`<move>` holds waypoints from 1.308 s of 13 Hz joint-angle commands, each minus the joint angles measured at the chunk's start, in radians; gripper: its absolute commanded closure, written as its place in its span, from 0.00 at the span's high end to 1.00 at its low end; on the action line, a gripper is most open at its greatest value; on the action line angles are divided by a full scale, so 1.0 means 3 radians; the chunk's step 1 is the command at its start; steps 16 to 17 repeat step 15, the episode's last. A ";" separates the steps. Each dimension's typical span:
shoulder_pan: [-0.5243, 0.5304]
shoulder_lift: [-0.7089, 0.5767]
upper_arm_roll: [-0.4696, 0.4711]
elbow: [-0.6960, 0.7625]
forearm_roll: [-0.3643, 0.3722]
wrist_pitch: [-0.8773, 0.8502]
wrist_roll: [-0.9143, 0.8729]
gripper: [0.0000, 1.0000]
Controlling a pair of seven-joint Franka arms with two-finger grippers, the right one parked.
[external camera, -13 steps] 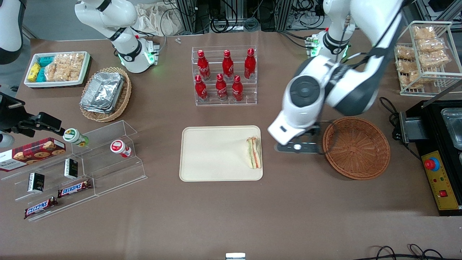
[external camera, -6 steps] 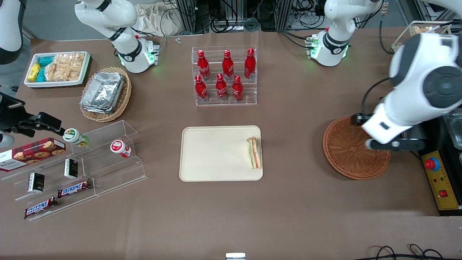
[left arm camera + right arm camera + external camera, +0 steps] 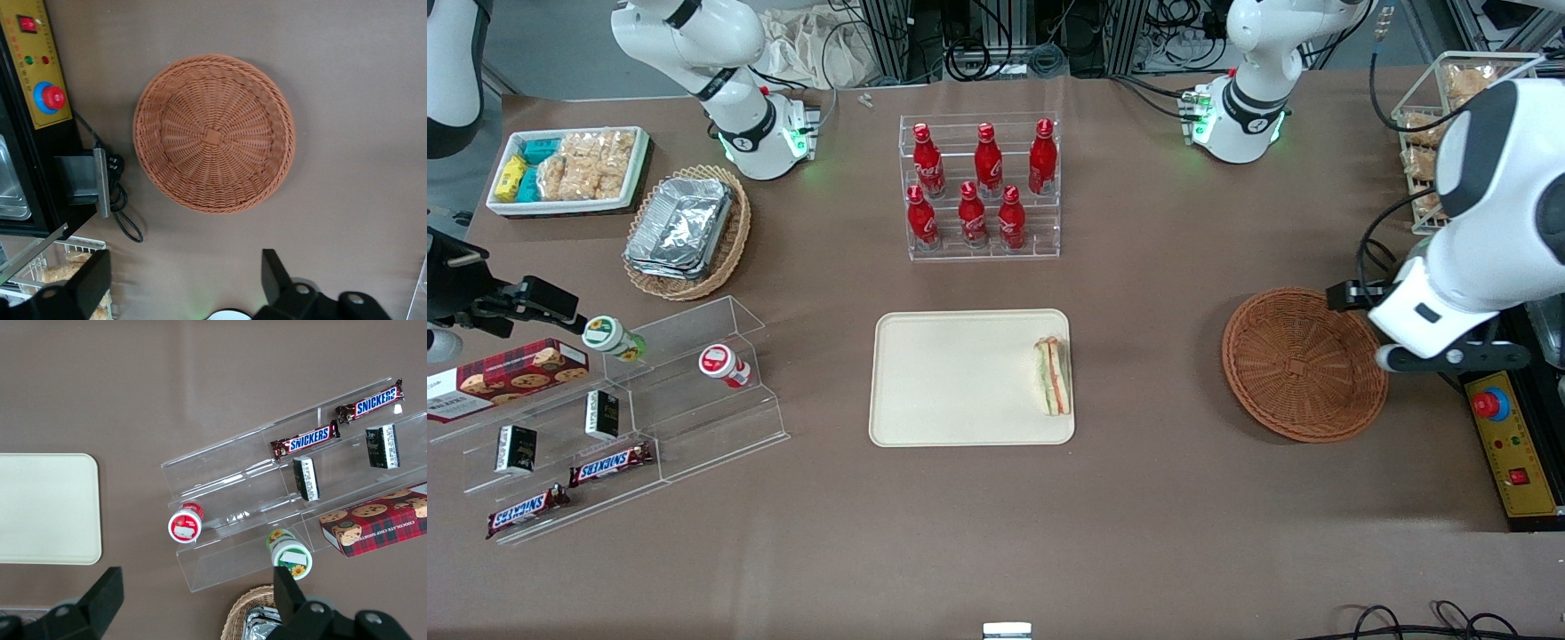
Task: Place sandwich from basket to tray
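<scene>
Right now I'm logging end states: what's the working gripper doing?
Gripper: open and holding nothing, above the table beside the basket, toward the working arm's end. The sandwich lies on the tray.

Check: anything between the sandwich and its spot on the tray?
Nothing visible. The sandwich already lies on the tray, at its edge nearest the basket, which is empty. The gripper, open, hangs above the table beside the basket, toward the working arm's end.

I see a brown matte surface (image 3: 1156, 516) under even light, with aluminium framing (image 3: 978, 36) and tangled black cables (image 3: 1049, 53) at its farther edge.
</scene>
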 commanded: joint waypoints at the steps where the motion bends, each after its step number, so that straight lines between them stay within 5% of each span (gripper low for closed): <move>1: 0.0215 -0.0090 -0.0033 -0.0012 -0.0173 0.0052 0.0045 1.00; 4: -0.0008 -0.0162 0.0317 -0.0032 -0.0378 0.0185 0.0131 1.00; 8: -0.1091 -0.0279 0.1698 -0.0154 -0.0706 0.0434 0.0438 1.00; 11: -0.1165 -0.0489 0.1813 -0.0681 -0.0711 0.1201 0.0469 1.00; 17: -0.1150 -0.0453 0.1813 -0.0687 -0.0706 0.1254 0.0464 1.00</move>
